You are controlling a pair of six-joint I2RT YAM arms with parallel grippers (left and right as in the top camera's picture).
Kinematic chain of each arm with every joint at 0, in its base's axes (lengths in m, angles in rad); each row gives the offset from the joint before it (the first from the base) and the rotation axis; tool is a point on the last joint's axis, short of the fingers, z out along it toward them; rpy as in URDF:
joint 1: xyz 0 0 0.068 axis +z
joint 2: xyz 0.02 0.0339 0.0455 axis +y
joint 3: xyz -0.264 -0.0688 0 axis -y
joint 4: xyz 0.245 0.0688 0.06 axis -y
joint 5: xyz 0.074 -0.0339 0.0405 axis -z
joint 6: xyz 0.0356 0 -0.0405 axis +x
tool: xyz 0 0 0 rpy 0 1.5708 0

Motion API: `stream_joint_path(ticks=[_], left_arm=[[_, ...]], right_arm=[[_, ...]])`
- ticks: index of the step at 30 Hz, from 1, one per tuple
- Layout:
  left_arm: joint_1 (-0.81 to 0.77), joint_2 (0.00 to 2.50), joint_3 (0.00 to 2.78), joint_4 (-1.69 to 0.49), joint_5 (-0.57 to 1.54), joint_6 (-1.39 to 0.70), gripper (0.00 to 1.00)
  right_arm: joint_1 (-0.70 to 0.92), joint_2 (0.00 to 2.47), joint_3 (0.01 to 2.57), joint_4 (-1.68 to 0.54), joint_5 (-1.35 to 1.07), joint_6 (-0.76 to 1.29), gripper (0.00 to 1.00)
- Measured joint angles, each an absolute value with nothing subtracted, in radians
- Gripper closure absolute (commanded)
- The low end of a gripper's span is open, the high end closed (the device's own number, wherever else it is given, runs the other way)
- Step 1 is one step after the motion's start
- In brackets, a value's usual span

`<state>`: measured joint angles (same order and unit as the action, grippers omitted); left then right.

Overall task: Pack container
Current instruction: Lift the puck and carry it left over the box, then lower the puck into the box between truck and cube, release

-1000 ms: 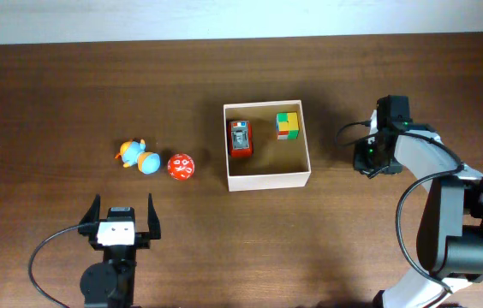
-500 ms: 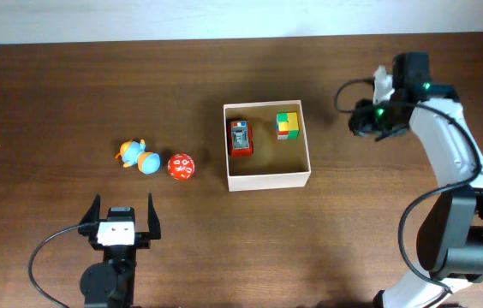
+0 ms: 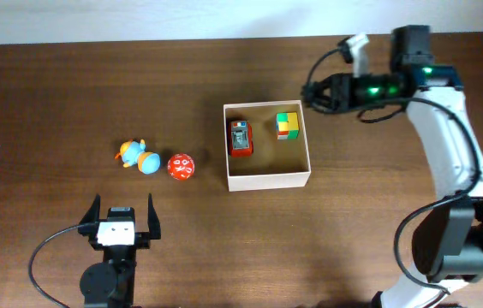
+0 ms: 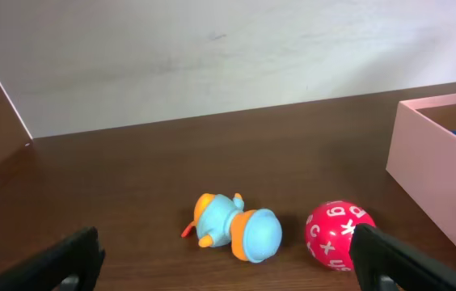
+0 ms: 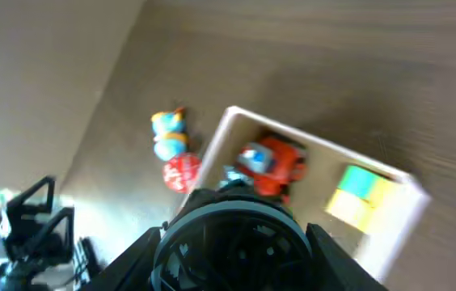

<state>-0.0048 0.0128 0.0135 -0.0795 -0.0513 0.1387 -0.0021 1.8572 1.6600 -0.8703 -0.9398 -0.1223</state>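
The container (image 3: 269,179), a square white-walled box with a tan floor, holds a red toy car (image 3: 240,138) and a multicoloured cube (image 3: 288,125). My right gripper (image 3: 314,96) hovers just beyond the container's far right corner, shut on a dark round wheel-like toy (image 5: 232,238) that fills the space between its fingers (image 5: 337,255). Below it, the right wrist view shows the container (image 5: 293,137), car (image 5: 272,166) and cube (image 5: 360,194). My left gripper (image 3: 123,224) stands open near the front edge. Ahead of it lie a blue-orange duck toy (image 4: 236,229) and a red lettered ball (image 4: 339,234).
The duck toy (image 3: 137,156) and red ball (image 3: 181,166) lie side by side left of the container, whose wall (image 4: 442,174) shows at the right of the left wrist view. A pale wall runs along the table's far edge.
My right arm has swung up and to the left, from beside the container's right wall to above its far right corner, with the dark round toy in its grip. The left arm has not moved.
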Motion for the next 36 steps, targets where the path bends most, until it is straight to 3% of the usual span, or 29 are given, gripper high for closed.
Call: stream_joint_path(ticks=[14, 22, 36], left_arm=[[-0.005, 0.013, 0.014, -0.080, -0.051, 0.139, 0.01], [-0.005, 0.013, 0.014, -0.080, -0.051, 0.139, 0.01], [-0.005, 0.013, 0.014, -0.080, -0.051, 0.139, 0.01]], right_arm=[[0.376, 1.870, 1.660, -0.793, -0.499, -0.062, 0.55], [0.401, 1.964, 1.660, -0.786, -0.293, -0.002, 0.55], [0.401, 2.114, 1.660, -0.743, -0.190, 0.018, 0.55]])
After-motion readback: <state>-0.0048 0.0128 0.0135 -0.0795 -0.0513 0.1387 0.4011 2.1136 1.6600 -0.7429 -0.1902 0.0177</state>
